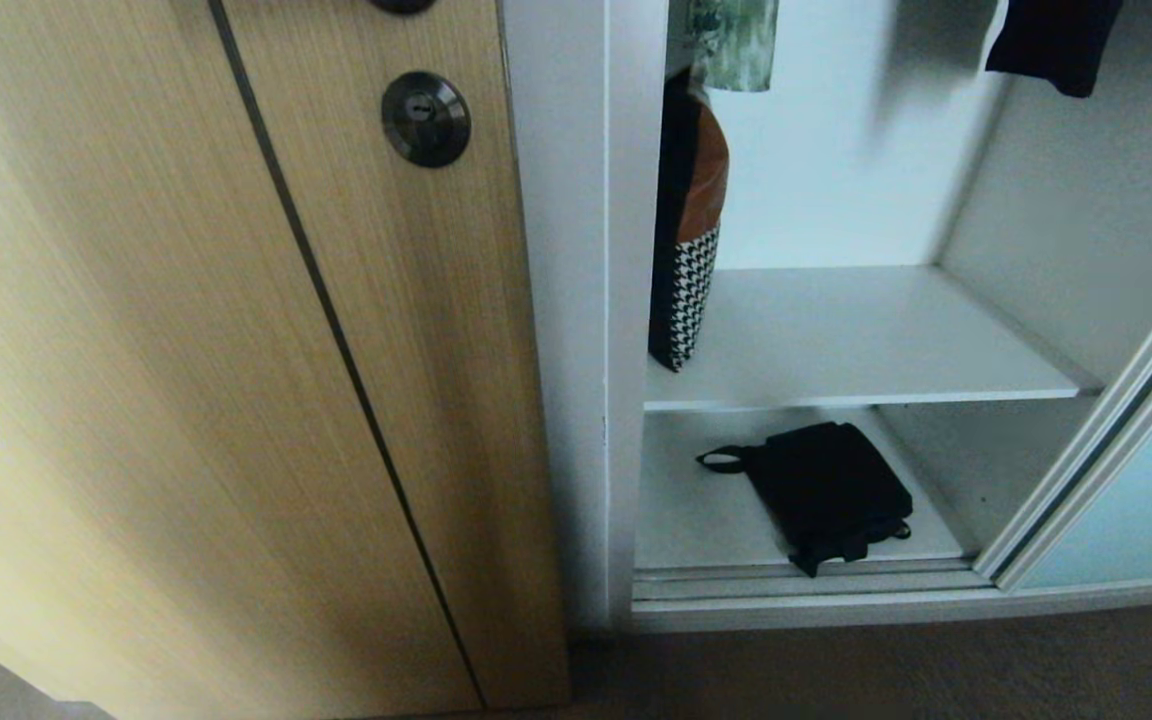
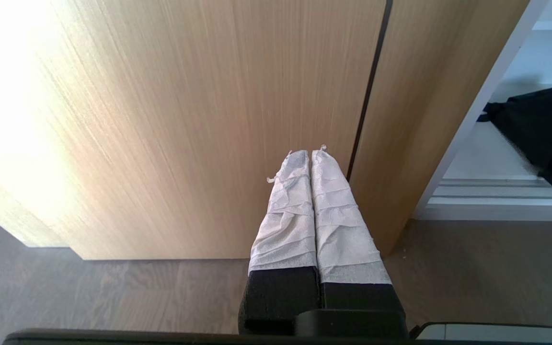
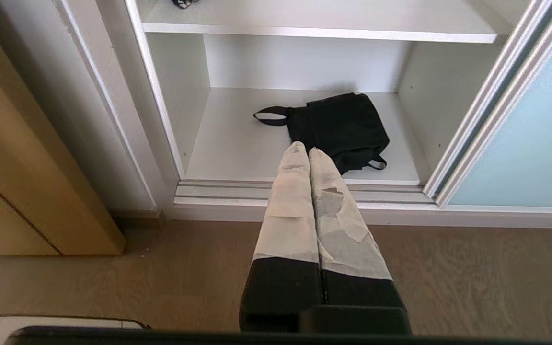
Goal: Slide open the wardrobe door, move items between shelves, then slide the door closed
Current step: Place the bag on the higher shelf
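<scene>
Two pincers are clenched and grasp nothing: the left pincer (image 2: pixel 310 154) points at the tan wood-grain door (image 1: pixel 236 350), and the right pincer (image 3: pixel 303 149) points over the floor (image 3: pixel 448 278) toward the wardrobe opening. The sliding wardrobe door (image 1: pixel 1136 500), with its pale aqua glass, stands at the right side of the compartment, so the opening looks already free. The black fabric bundle (image 1: pixel 826 490) lies on the lower shelf (image 1: pixel 696 520), near the front edge and a little toward the right wall, with one strap loop toward the left. The upper shelf (image 1: pixel 856 340) carries only the cushion (image 1: pixel 686 250), which leans at the left wall. I judge that the step in hand is to take the bundle. To do it well, the right pincer should release first, go in under the front edge of the upper shelf, and close on the thick middle of the cloth, not only on a strap. Soft fabric may sag, so it should be drawn out before it is raised toward the bare right part of the upper shelf
</scene>
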Controlling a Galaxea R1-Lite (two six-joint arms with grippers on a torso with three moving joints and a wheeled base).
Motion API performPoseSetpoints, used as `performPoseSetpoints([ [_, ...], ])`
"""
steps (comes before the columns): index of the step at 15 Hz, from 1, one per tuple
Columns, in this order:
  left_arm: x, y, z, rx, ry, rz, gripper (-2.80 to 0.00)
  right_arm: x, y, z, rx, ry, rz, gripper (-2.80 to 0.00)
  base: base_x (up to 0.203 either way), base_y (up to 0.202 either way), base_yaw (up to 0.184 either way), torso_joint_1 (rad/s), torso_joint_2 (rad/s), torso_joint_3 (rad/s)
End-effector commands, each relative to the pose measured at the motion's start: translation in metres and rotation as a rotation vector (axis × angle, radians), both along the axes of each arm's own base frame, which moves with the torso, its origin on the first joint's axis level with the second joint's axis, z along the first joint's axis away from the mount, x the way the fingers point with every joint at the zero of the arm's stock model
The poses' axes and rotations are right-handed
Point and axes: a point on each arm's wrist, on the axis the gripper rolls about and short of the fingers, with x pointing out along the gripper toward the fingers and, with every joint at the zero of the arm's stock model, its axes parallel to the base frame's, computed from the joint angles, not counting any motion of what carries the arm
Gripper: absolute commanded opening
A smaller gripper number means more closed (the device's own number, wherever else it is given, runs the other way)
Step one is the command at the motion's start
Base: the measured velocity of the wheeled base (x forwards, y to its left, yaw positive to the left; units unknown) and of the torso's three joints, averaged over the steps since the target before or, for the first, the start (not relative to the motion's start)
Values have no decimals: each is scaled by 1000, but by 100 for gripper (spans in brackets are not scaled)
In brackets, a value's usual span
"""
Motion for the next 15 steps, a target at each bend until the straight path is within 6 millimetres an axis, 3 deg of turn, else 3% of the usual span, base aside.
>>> performPoseSetpoints([
  [1,0,0,0,3,4,1,-280,0,0,0,0,-1,1,-280,0,0,0,0,0,0],
  [6,0,0,0,-2,4,2,-280,0,0,0,0,-2,1,-280,0,0,0,0,0,-14],
  [15,0,0,0,-3,5,1,-280,0,0,0,0,-1,1,-280,0,0,0,2,3,-181],
])
